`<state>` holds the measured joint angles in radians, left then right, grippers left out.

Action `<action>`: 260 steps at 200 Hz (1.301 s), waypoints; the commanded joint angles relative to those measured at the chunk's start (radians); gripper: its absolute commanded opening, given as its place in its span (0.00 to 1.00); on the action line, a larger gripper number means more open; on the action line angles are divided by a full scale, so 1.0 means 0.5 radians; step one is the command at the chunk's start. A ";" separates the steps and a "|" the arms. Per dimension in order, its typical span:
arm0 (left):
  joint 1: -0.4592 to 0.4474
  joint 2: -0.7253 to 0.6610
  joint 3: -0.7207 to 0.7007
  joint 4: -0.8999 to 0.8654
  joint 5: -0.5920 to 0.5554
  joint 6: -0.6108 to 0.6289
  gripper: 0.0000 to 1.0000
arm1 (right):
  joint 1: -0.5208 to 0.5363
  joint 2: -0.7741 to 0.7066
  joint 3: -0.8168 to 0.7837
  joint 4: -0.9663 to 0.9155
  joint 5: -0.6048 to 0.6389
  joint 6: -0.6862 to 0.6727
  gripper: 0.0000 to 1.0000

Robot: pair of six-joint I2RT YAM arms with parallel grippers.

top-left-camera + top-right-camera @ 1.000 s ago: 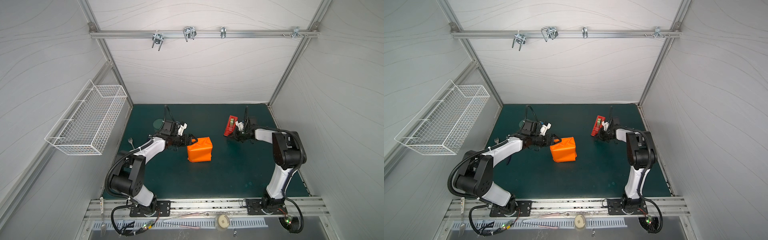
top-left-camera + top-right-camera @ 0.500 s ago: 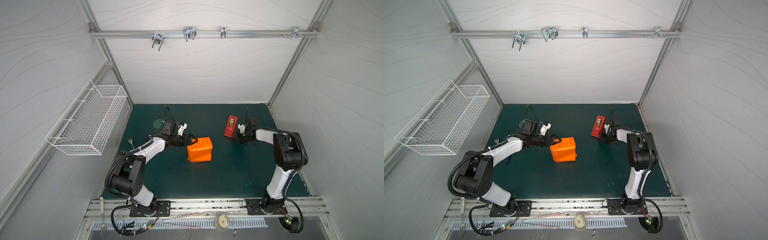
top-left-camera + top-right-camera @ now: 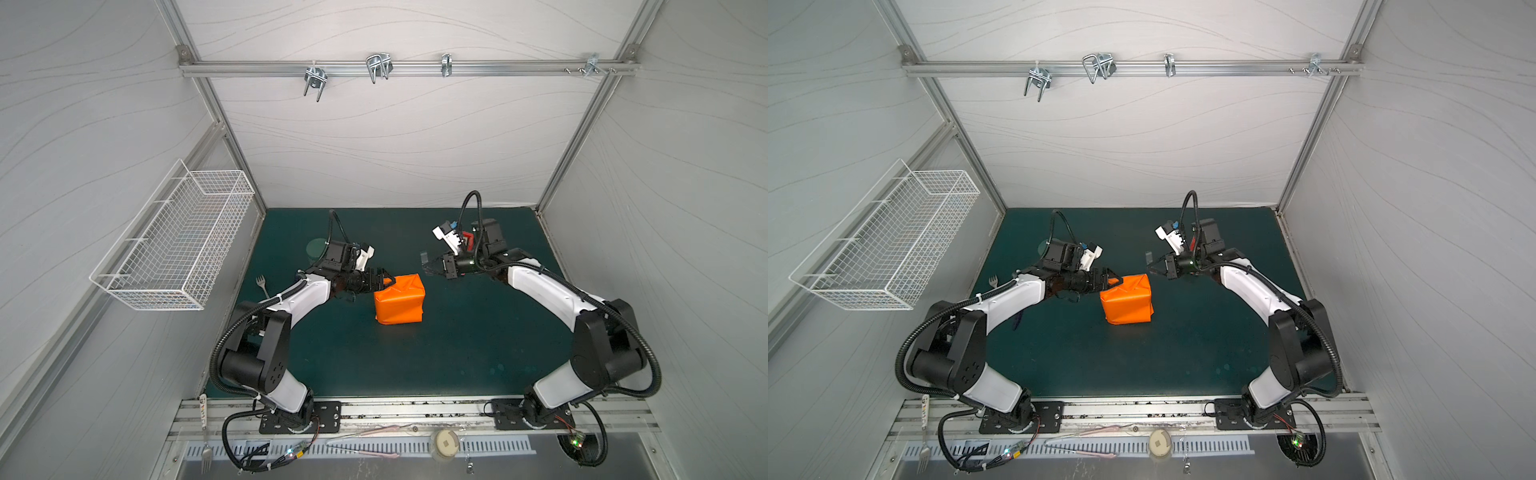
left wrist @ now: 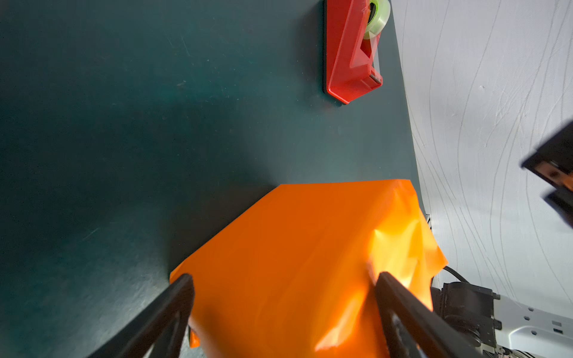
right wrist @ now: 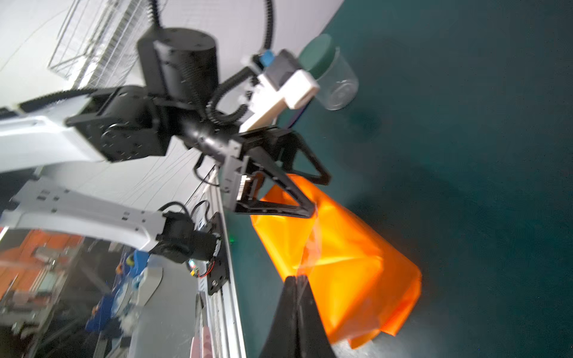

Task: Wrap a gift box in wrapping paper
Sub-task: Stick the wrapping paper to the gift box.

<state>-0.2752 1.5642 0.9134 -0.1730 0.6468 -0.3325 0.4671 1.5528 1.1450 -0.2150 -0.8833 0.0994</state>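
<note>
Right pincer (image 3: 427, 270) tight on tape strip (image 3: 424, 254), now off dispenser (image 4: 347, 55); left pincer (image 3: 384, 279) wide astride wrapping paper (image 3: 400, 303).

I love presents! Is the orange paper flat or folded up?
Folded up: the wrapping paper makes a creased, box-shaped parcel, hiding whatever is inside.

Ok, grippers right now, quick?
Left gripper: open, fingers astride the paper.
Right gripper: shut, pinching what looks like a clear tape strip.
</note>
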 commanded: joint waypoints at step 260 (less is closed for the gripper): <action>-0.011 0.046 -0.074 -0.182 -0.109 0.064 0.92 | 0.274 0.437 0.184 -0.274 0.298 -0.826 0.00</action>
<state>-0.2749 1.5639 0.9115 -0.1661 0.6449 -0.3267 0.6102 1.7557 1.2537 -0.3443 -0.7673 -0.2092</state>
